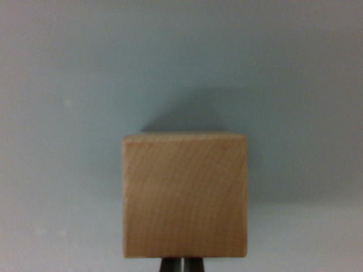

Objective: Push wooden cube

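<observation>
The wooden cube [185,195] is sitting square on the pale bench [68,85], filling the lower middle of the wrist view. The claw [182,265] is peeking from beneath it, fingertips pressed nearly together, gripping nothing.

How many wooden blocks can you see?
1. The wooden block sits low in the middle of the wrist view, just above the gripper. Others could be outside the picture.

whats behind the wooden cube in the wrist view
Behind the wooden cube only the plain grey surface and the cube's shadow show. The cube hides the surface under it and most of the end effector at the bottom edge.
</observation>
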